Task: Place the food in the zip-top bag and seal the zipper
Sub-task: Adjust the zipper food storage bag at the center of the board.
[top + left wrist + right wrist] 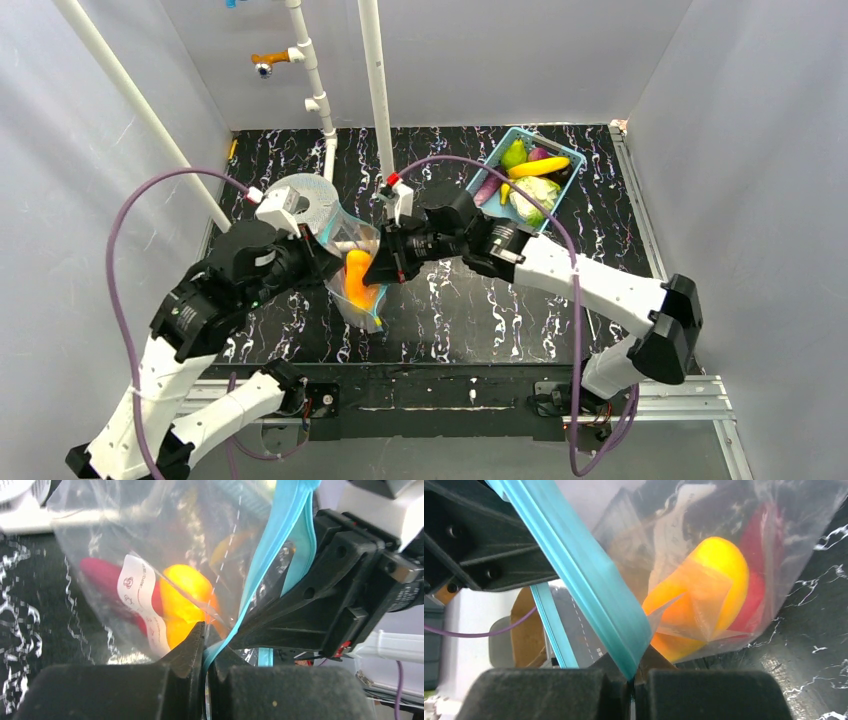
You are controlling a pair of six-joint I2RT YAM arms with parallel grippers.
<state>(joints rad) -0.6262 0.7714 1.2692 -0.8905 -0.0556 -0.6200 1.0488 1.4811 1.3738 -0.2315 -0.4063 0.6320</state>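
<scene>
Here, the left hand and right hand each clamp the blue zipper, suspending the zip-top bag above the left half of the bench. With orange and red food inside, sealing seems next.

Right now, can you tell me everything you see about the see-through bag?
The zip-top bag is clear, crinkly plastic with a light-blue zipper along its mouth and a white label. An orange-yellow piece and a red piece sit inside. The left gripper and the right gripper are shut on the blue strip, holding the bag between them over the dark table.
</scene>
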